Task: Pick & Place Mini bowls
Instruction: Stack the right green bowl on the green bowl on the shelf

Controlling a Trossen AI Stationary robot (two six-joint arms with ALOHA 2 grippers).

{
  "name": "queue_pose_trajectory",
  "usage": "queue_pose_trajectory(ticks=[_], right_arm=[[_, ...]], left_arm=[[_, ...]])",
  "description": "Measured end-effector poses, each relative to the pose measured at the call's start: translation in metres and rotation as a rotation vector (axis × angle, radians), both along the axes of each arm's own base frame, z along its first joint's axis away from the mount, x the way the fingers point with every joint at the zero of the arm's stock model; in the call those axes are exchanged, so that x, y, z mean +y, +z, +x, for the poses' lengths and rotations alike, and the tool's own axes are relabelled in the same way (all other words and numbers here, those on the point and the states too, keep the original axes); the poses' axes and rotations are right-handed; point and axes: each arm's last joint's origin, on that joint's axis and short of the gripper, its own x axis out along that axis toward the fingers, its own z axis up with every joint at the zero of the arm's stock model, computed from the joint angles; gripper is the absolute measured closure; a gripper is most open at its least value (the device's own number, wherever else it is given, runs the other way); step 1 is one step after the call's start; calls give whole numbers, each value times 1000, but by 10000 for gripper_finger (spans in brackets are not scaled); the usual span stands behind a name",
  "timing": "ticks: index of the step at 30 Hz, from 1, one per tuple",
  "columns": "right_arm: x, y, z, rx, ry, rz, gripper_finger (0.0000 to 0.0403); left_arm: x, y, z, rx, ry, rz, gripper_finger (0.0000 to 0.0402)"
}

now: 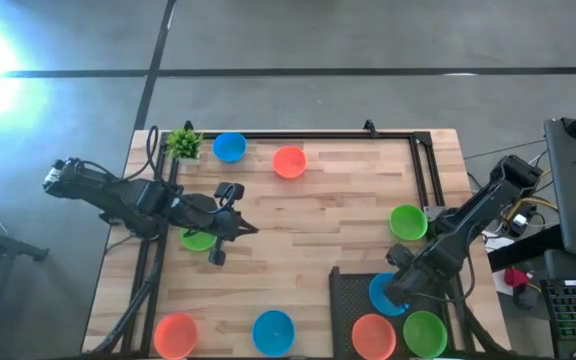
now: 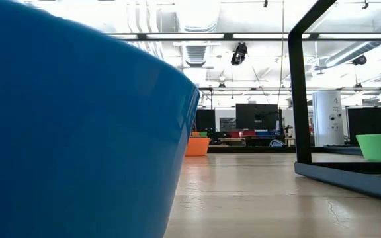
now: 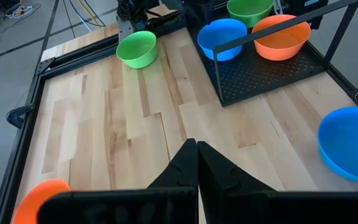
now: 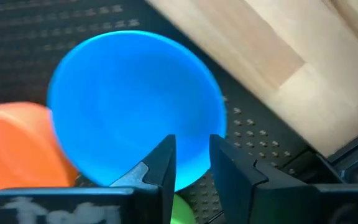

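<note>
**Right gripper closing over the blue bowl at the tray, left arm parked shut**

Bright ceiling lights and a long open hall sit beyond the pale wooden plank desk (image 1: 308, 235), which is edged by a black metal frame (image 1: 423, 165).

At the near right corner lies a black perforated metal tray (image 1: 353, 295). Three small round plastic bowls are in it: a blue mini bowl (image 4: 135, 109), an orange mini bowl (image 1: 373, 335) and a green mini bowl (image 1: 425, 333). The right end effector (image 4: 191, 162) is over the tray with its two dark fingers narrowly apart, closing above the blue bowl but not yet gripping it. In the right wrist view the orange bowl sits just beside the blue one.

The other bowls are spread over the desk. A second green bowl (image 1: 408, 222) stands near the right edge, beyond the tray. A blue bowl (image 1: 229, 147) and an orange bowl (image 1: 289, 161) sit along the far side, near a small green potted plant (image 1: 183, 142). Another orange bowl (image 1: 176, 335) and blue bowl (image 1: 273, 331) sit at the near edge. A third green bowl (image 1: 197, 239) is partly hidden under the left arm.

The left end effector (image 3: 196, 163) hangs over the left-middle of the desk, fingers pressed together, holding nothing.
</note>
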Motion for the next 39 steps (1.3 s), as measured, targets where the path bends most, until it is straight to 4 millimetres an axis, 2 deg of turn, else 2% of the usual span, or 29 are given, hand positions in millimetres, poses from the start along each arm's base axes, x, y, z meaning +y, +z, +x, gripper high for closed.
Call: queue_pose_trajectory(ticks=[7,16,22,27,39], right_arm=[[8,25,10,-109,67,17,326],[11,66,26,-426,202,-174,344],[10,90,33,-598,231,-349,355],[6,95,36,-643,216,-427,355],[-16,91,51,-625,132,-524,355]], left_arm=[[0,0,0,1,14,-23,402],[0,0,0,2,18,-30,402],[0,0,0,1,16,-27,402],[0,0,0,1,11,-18,402],[0,0,0,1,17,-28,402]])
